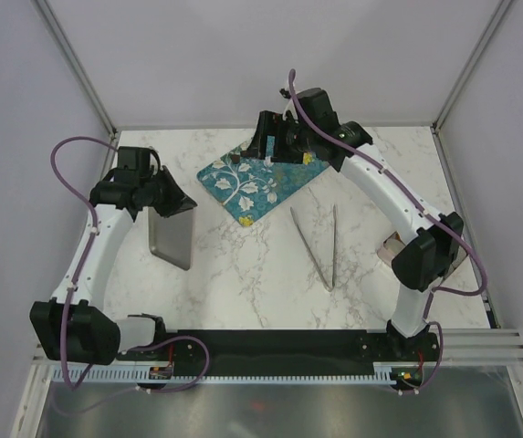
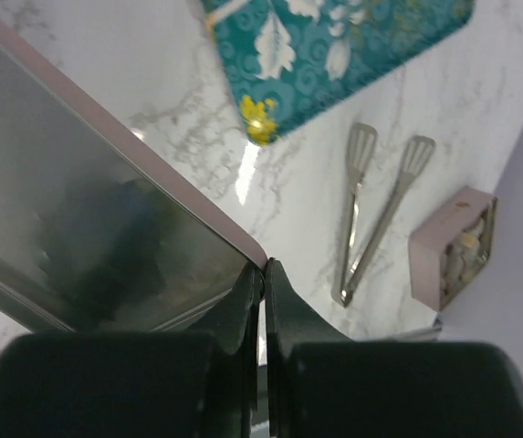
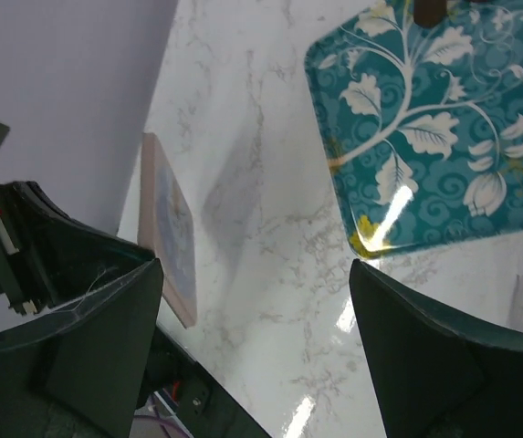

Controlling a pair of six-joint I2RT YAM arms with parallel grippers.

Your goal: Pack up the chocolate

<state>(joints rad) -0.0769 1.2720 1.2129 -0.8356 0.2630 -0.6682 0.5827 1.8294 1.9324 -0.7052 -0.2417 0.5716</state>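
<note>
Some chocolate (image 2: 468, 243) sits in pink box (image 2: 430, 260) at far right of table (image 1: 243, 274); cream and brown pcs show in left wrist view, count not readable

- Chocolate, rest: at least 2 dark pcs on far-left part of teal tray (image 1: 254, 190), more possibly hidden under right arm. Packing judged part done, well short of finished
- Left gripper (image 2: 262, 272): fingers pinched tight on edge of lid (image 2: 106, 210), a flat pink-rimmed metal panel, prob. the box lid. It is held tilted at left of table; contact w/ table not clear
- Right gripper (image 3: 256, 274): fingers spread wide, nothing between them, hovering over far side of tray
- Tongs (image 2: 351, 217): lying unheld on table between tray and box, hinge end near, tips far
- Left to do (est.): move tray pcs to box, then fit lid
- In the way: tongs lie across the tray-to-box path. Box is tucked beside right arm's elbow, partly hidden in top view. Left gripper is occupied w/ lid, so pick-up falls to right side
</note>
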